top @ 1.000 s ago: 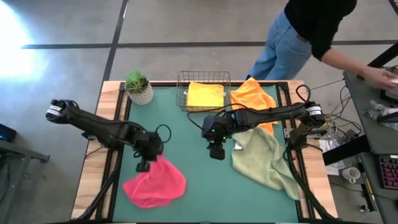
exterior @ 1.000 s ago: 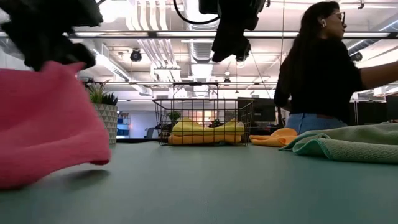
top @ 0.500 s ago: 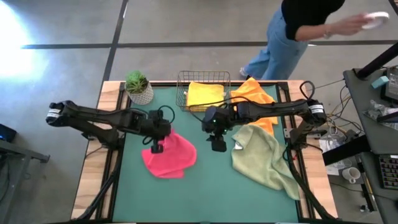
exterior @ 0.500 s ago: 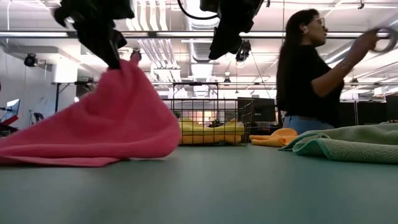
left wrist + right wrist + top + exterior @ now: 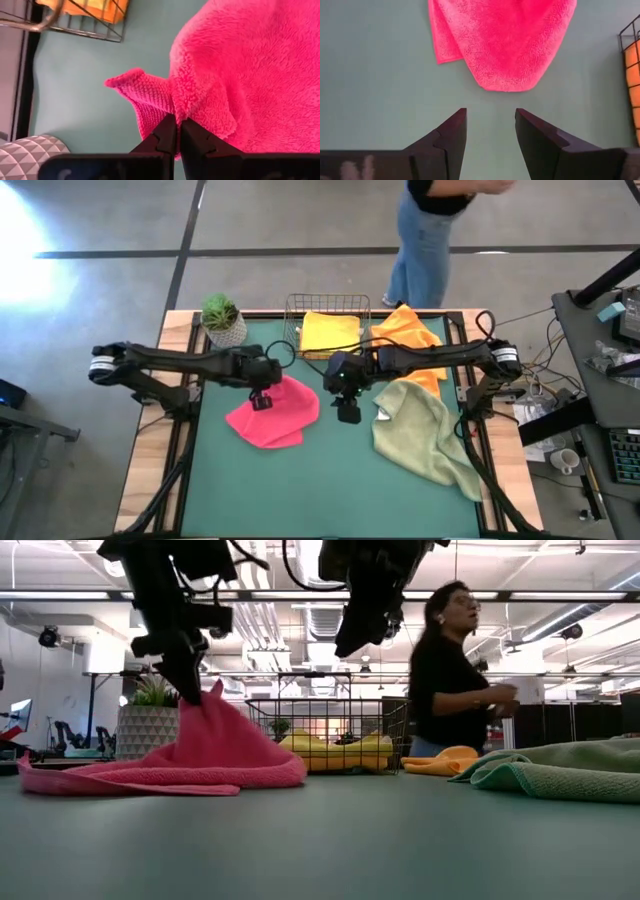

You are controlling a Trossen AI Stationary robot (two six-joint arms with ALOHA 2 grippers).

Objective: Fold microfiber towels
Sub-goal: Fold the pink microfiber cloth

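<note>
From above, the pink towel [image 5: 272, 417] lies crumpled mid-table, the left gripper [image 5: 261, 399] at its edge, the right gripper [image 5: 347, 414] just beside it. At table height, the towel rises to a peak. The left wrist view shows fingers [image 5: 167, 135] pinched on a fold. The right wrist view shows fingers [image 5: 451, 135] spread, empty.

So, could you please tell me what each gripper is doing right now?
Left gripper: closed on the pink towel.
Right gripper: open, holding nothing.
</note>
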